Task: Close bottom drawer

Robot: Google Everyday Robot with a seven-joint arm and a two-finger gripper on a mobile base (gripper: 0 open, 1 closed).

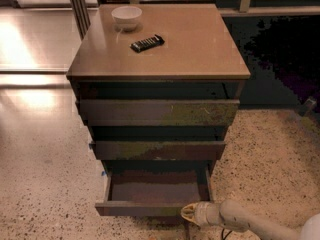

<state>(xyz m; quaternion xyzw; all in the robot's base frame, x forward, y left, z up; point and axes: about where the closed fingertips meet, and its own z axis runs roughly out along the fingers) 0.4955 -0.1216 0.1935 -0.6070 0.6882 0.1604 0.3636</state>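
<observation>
The bottom drawer [150, 208] of the brown cabinet [160, 59] is pulled open, showing its shallow brown inside [157, 186]. Its dark front panel runs along the lower edge of the view. My gripper [189, 213] is at the right end of that front panel, touching or nearly touching it, with the white arm [250, 223] reaching in from the lower right. The middle drawer front [157, 149] and the wider top drawer front [157, 113] stand above it, each out a little.
A white bowl [126, 17] and a black remote-like object [147, 43] lie on the cabinet top. Speckled floor [45, 184] surrounds the cabinet. A dark wall or furniture [280, 59] is at the right, and a metal post [79, 9] at the back left.
</observation>
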